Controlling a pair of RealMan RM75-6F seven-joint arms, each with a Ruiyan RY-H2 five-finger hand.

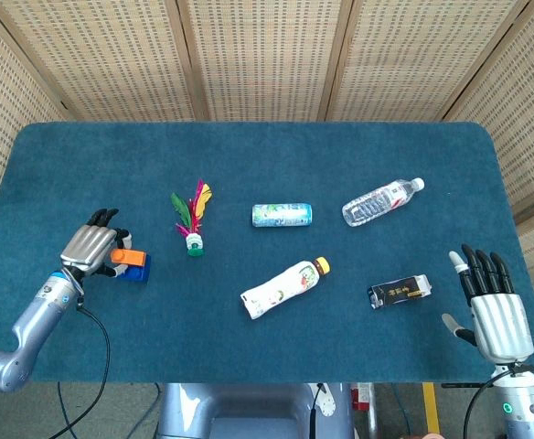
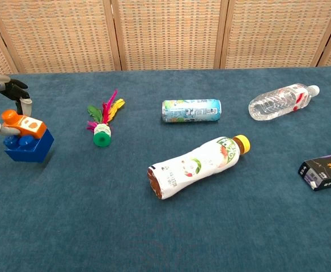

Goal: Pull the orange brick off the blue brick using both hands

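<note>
A: What do I have nearest the robot?
B: My right hand (image 1: 494, 311) at five o'clock, fingers spread, holding nothing, held above the table (image 1: 249, 165).
A: And further out?
B: At nine o'clock my left hand (image 1: 91, 249) curls around the orange brick (image 2: 24, 126), fingertips touching it. It sits tilted on the blue brick (image 2: 29, 146).

Left hand (image 1: 91, 247) is curled, its fingertips (image 2: 18, 103) closed on the orange brick (image 2: 22, 125), forearm angled low. Right hand (image 1: 496, 306) is held flat, fingers spread, nothing gripped.
</note>
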